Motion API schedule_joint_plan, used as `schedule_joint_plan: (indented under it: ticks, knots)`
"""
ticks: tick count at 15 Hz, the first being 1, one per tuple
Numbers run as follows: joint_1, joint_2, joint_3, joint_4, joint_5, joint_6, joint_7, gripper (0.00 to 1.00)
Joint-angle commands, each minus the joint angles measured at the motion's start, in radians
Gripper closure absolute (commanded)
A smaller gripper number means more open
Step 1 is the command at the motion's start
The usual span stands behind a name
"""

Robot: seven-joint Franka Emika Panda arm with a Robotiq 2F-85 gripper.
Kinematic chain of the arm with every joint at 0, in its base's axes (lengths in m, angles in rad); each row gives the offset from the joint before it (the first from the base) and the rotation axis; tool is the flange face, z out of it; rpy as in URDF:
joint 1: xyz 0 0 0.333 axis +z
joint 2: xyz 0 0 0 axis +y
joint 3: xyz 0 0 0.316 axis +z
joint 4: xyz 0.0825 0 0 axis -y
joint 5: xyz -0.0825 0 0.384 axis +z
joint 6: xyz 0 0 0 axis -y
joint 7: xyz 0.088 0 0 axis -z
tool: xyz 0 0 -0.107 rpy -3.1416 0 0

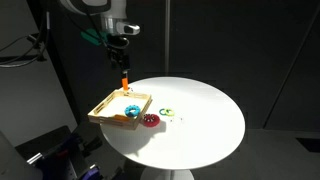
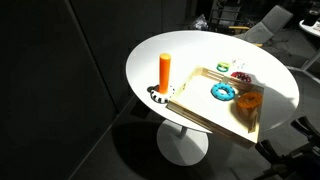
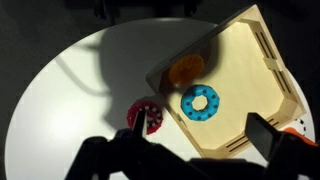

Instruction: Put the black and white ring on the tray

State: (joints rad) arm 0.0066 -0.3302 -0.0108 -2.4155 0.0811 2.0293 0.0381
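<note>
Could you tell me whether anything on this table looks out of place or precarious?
Yes: the tray sits at the table rim, and one side seems to overhang it. The black and white ring lies close to that rim too, beside the upright orange cylinder.

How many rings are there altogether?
5. Blue ring and orange ring in the tray; red ring and green and yellow ring beside it; black and white ring by the orange cylinder.
</note>
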Motion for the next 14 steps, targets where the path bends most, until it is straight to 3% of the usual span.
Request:
schedule_joint_plan:
  ticks: [1, 7, 14]
  knots:
    - [-0.003, 0.0, 0.003, 0.002, 0.001, -0.002, -0.001, 0.0]
    - [-0.009, 0.02, 0.001, 0.02, -0.006, 0.004, 0.002, 0.0]
    - [-0.031, 0.137, -0.004, 0.086, -0.044, 0.09, 0.011, 0.0]
